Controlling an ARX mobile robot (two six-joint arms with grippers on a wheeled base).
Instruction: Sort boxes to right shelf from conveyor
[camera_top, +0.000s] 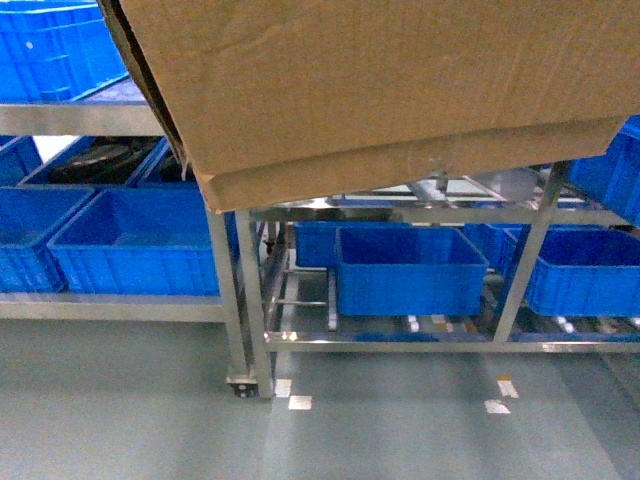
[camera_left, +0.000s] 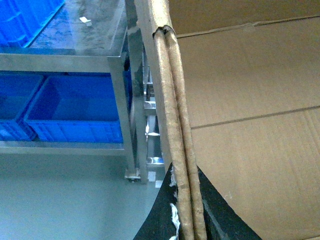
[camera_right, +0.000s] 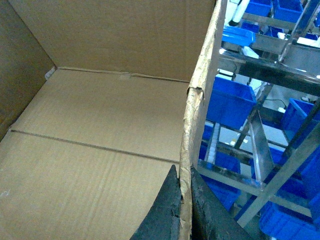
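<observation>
The cardboard box (camera_top: 370, 80) fills the upper part of the head view, held up off the floor (camera_top: 130, 420) and tilted, its low corner at about 8 o'clock and its underside edge rising toward 3 o'clock. In the left wrist view the left gripper (camera_left: 186, 210) is clenched on the box's wall: dark padded fingers (camera_left: 160, 215) sit on either side of the doubled, ragged edge, which runs from 6 o'clock up to 12 o'clock, with the box's inner face spread out to the 3 o'clock side. In the right wrist view the right gripper (camera_right: 185, 210) likewise pinches the opposite wall, one dark finger inside the box at 6 o'clock and one outside, the torn rim rising between them toward 1 o'clock; the box's bare inner floor, with a crease across it, lies toward 9 o'clock.

Behind and below the box stands the right shelf (camera_top: 255, 290), a steel rack whose near post drops from the box's low corner to a caster foot (camera_top: 242, 385) at 7 o'clock. A blue crate (camera_top: 410, 270) sits on its lower tier at centre, another (camera_top: 585, 270) at 3 o'clock. A second steel rack (camera_top: 80, 120) at 9 o'clock carries more blue crates (camera_top: 130, 240) on both tiers. Small pale tape marks (camera_top: 498, 405) dot the floor at 5 o'clock.
</observation>
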